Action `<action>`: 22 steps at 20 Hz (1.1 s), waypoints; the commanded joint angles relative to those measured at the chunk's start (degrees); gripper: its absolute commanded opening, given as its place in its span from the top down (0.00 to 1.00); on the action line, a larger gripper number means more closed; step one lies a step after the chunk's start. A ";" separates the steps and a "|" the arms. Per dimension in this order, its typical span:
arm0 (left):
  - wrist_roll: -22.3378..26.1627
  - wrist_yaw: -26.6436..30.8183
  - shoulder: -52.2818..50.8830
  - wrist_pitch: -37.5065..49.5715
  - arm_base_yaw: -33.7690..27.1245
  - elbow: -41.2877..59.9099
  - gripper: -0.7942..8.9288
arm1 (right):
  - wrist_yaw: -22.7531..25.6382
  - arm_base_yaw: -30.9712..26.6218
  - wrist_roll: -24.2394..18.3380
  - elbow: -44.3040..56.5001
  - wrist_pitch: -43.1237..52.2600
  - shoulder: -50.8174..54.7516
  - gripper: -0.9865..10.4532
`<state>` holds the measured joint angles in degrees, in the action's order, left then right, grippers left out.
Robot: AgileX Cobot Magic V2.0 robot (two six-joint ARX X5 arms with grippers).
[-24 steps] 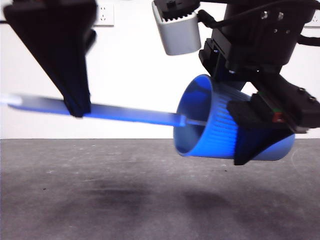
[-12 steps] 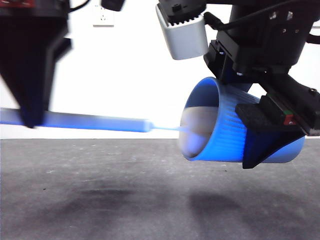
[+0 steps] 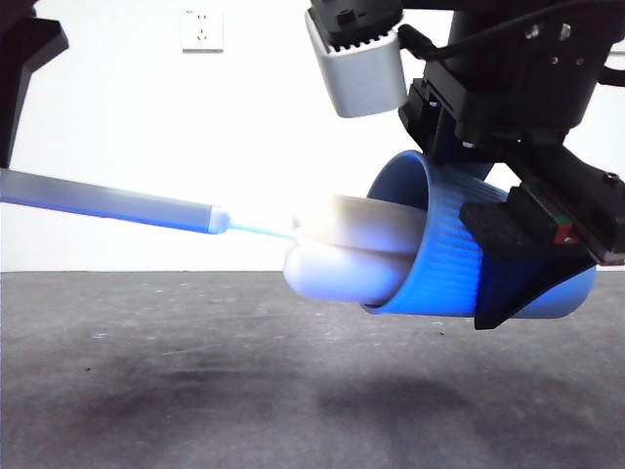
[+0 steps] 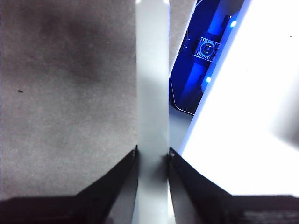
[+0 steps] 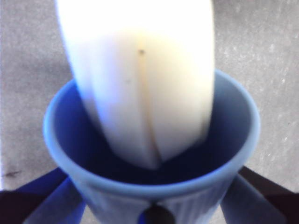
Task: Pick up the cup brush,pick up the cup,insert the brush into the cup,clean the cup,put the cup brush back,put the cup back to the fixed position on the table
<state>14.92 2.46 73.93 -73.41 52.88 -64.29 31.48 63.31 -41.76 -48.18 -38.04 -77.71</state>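
The blue ribbed cup [image 3: 444, 264] hangs on its side above the table [image 3: 195, 391], mouth facing left, with my right gripper [image 3: 527, 259] shut on its wall. In the right wrist view the cup [image 5: 149, 186] sits between the jaws. The cup brush's cream sponge head [image 3: 342, 259] sticks halfway out of the mouth and fills only part of the opening [image 5: 140, 84]. Its grey handle [image 3: 107, 202] runs left to my left gripper [image 4: 153, 156], which is shut on the handle [image 4: 152, 93]. Of that arm, only a black piece [image 3: 24, 59] shows in the front view's top left corner.
A silver-grey camera housing [image 3: 356, 63] on the right arm hangs above the cup's mouth. A wall socket [image 3: 202, 29] sits on the white wall behind. The dark table stretches below both arms, with soft shadows under them.
The left gripper has drawn the brush to the left, almost leaving the front view. The sponge head has slid from deep inside the cup to halfway out of it. The cup barely moved.
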 commanded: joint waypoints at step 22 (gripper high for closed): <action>-1.86 -9.25 6.12 18.84 1.18 0.09 0.93 | -2.93 0.66 1.03 0.00 3.72 -0.42 0.93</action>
<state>13.19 -5.56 79.81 -57.32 53.69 -64.27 29.78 63.35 -41.52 -48.18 -36.34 -77.71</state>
